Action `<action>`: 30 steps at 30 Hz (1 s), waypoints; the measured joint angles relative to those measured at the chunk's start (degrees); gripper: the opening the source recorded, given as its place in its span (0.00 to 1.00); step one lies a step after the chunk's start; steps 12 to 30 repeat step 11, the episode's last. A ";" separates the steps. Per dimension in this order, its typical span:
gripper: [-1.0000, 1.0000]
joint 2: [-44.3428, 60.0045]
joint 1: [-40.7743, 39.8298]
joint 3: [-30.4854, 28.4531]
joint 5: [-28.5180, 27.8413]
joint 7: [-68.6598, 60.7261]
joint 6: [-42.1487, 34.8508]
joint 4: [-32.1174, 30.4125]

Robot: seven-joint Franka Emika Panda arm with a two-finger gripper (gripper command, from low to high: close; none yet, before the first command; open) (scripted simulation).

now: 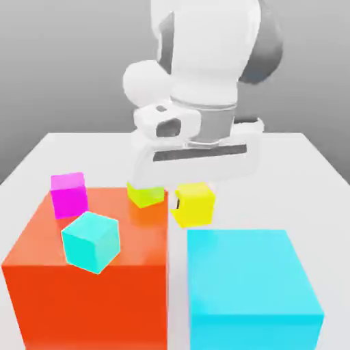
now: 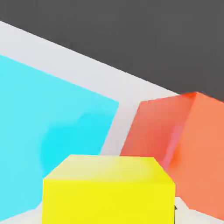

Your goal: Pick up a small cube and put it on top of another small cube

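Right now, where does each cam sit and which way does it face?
Exterior view: off the arm, raised across the table, looking down, facing the robot's front over the orange block and cyan block; shows the white arm and the gripper shut on the yellow cube.
Hand view: on the hand, looking past the yellow cube toward both blocks.
Shared: yellow cube, cyan block, orange block.

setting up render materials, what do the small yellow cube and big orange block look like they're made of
Small yellow cube: matte, plastic-like; flat even colour, no glints. Big orange block: glossier, maybe smooth plastic; its top faintly mirrors the cubes resting on it. No texture shows, so both are guesses.
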 joint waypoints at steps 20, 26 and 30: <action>1.00 -2.94 -9.29 -10.50 -0.55 -5.78 -1.64 -1.54; 1.00 -2.94 -9.29 -10.50 -0.55 -5.78 -1.64 -1.54; 1.00 -2.94 -9.29 -10.50 -0.55 -5.78 -1.64 -1.54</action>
